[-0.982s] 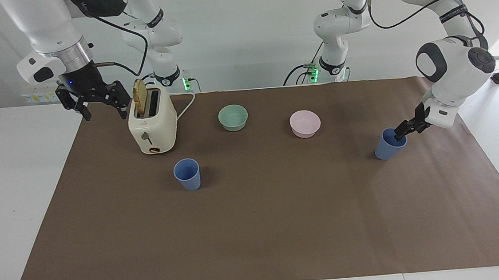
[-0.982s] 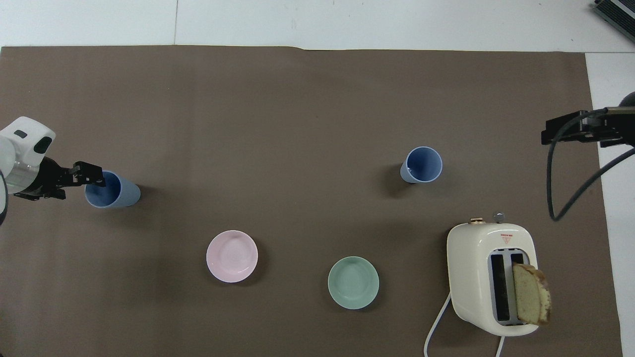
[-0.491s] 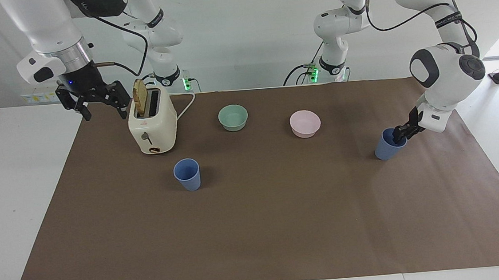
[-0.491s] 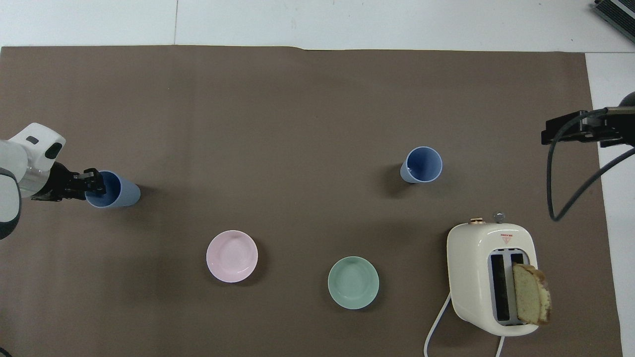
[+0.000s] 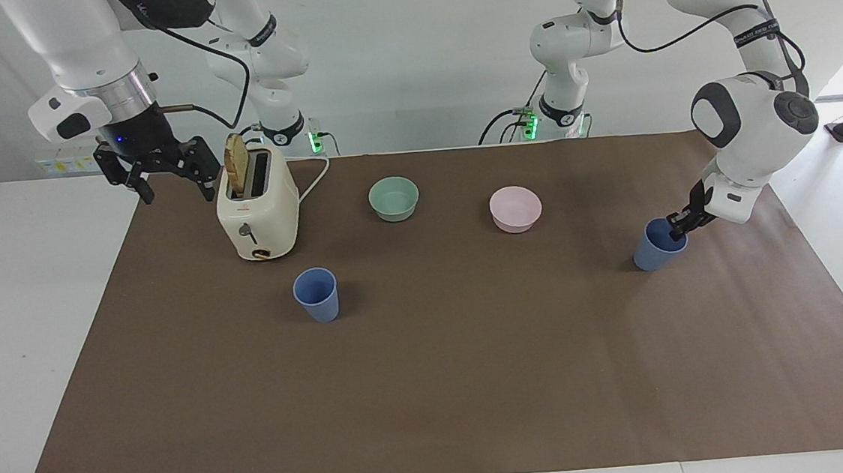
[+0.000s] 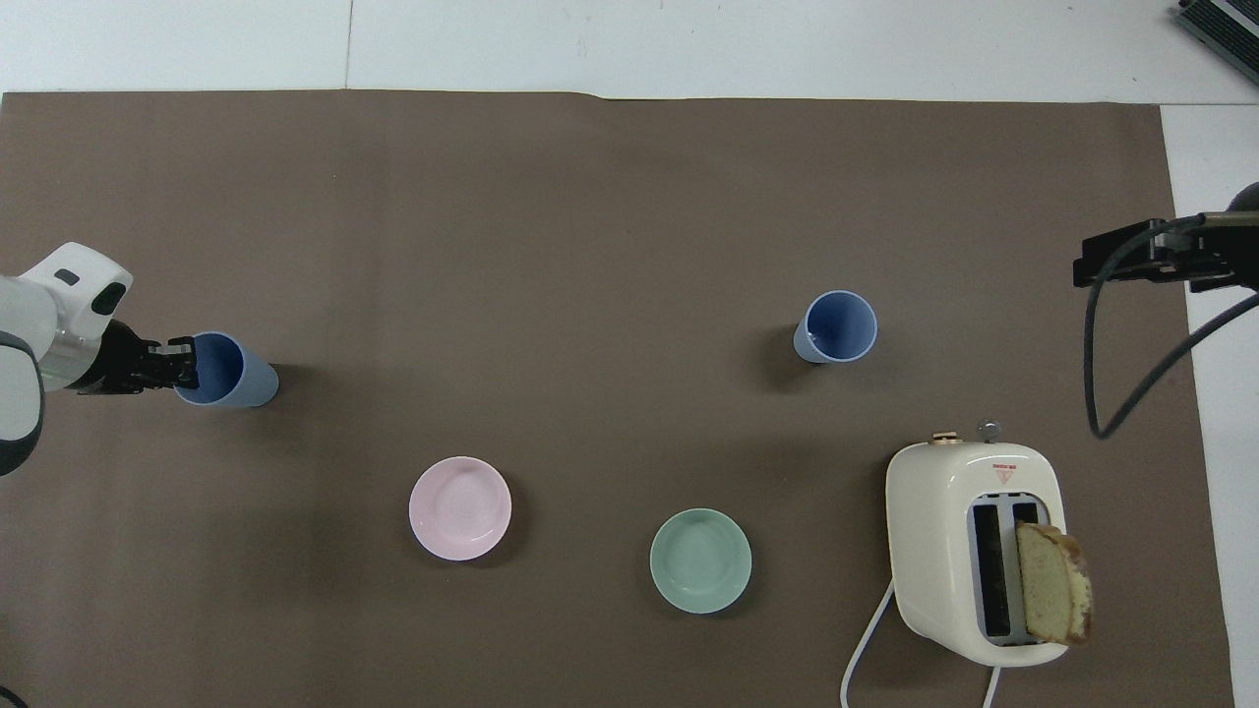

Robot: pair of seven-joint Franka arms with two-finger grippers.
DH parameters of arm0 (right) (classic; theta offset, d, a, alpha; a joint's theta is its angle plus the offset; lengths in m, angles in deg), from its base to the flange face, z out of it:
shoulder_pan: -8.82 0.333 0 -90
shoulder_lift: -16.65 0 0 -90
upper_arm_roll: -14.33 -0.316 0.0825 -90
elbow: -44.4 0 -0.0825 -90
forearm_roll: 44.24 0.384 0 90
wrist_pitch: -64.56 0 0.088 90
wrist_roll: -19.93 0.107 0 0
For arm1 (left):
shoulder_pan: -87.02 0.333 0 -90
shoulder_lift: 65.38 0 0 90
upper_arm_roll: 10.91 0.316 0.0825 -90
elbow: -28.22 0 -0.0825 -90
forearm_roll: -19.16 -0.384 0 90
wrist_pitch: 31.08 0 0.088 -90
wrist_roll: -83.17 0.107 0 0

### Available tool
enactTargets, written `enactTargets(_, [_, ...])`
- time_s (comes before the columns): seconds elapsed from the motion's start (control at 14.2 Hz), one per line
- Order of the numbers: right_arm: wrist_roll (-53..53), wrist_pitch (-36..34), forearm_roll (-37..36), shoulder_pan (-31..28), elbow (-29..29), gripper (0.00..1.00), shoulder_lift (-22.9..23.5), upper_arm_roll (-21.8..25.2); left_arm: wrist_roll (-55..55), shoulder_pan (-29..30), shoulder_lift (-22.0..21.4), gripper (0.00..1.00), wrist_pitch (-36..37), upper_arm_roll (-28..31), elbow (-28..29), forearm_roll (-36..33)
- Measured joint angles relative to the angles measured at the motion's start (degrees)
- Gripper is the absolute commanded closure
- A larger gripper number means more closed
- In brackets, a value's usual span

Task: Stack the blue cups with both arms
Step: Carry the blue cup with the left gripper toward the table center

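Facing view — left gripper (image 5: 676,229) jaws clamp a blue cup's (image 5: 656,248) rim; right gripper (image 5: 165,183) jaws spread.

No wording can be made out anywhere: the toaster (image 6: 974,551) has a small red triangle sign on its top, and the band (image 5: 754,35) around the left arm (image 5: 751,120) carries white lettering, but both are too small to read.

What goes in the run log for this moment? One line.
left tool: shut on cup rim | right tool: open, waits by toaster | second cup: untouched
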Motion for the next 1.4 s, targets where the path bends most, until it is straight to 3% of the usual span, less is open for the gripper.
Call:
enactTargets(0.21, [0.0,0.0,0.0,0.0,0.0,0.0,0.0,0.0,0.0,-0.23,-0.14,1.0,0.33,-0.2,-1.62,2.55])
enactTargets(0.42, [0.0,0.0,0.0,0.0,0.0,0.0,0.0,0.0,-2.76,-2.19,-1.19,1.0,5.14,-0.55,-7.66,5.36])
enactTargets(0.77, [0.0,0.0,0.0,0.0,0.0,0.0,0.0,0.0,-19.19,-12.18,-2.09,1.0,6.5,-1.44,-12.11,5.43])
enactTargets(1.05, [0.0,0.0,0.0,0.0,0.0,0.0,0.0,0.0,-32.51,-21.97,-1.21,1.0,1.24,-1.77,-12.47,5.3])
enactTargets(1.4, [0.0,0.0,0.0,0.0,0.0,0.0,0.0,0.0,-43.76,-32.62,6.19,1.0,-9.19,-1.86,-12.46,2.86])
